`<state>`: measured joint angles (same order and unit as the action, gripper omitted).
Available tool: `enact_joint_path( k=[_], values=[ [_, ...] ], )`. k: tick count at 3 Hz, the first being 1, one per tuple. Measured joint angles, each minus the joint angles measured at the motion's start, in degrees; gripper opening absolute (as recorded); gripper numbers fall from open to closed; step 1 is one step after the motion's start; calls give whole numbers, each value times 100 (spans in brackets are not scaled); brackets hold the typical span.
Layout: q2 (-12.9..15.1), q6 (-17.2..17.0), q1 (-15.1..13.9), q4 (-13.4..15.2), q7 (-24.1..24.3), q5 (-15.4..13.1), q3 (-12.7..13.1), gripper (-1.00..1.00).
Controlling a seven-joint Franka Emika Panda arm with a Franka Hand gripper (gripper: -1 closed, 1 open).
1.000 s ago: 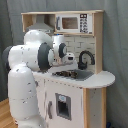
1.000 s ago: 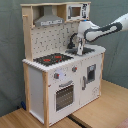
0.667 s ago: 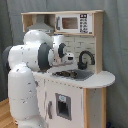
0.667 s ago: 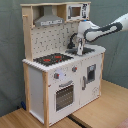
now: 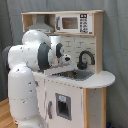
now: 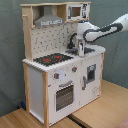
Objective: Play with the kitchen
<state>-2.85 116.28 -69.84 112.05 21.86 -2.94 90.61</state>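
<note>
Both exterior views face the kitchen (image 5: 75, 75) (image 6: 62, 70) frontally from opposite corners

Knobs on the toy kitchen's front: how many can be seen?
2. In the second exterior view, one knob sits under the hob above the oven door, and a second knob lies to the second exterior view's right of it. Others may be hidden.

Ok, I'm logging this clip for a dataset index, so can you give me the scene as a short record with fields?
setting: white-panel and light-wood toy play kitchen on a wooden floor
hob: black-and-red hob, toward the second exterior view's left
sink: grey sink basin with black curved tap
upper parts: grey hood, microwave
arm: white robot arm reaching over the sink
gripper: gripper at the sink
</note>
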Motion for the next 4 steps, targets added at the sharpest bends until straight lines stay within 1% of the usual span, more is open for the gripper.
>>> enact_joint_path(
  k=[1,2,3,4],
  values=[
    [-4,-518,2,-243,-45,-63,-6,-100],
    [-29,-1024,8,-585,-45,-82,-1,-100],
    [-35,-1518,12,-938,-45,-165,2,-100],
    [-38,-1801,156,-1345,-35,-301,238,-100]
  ],
)
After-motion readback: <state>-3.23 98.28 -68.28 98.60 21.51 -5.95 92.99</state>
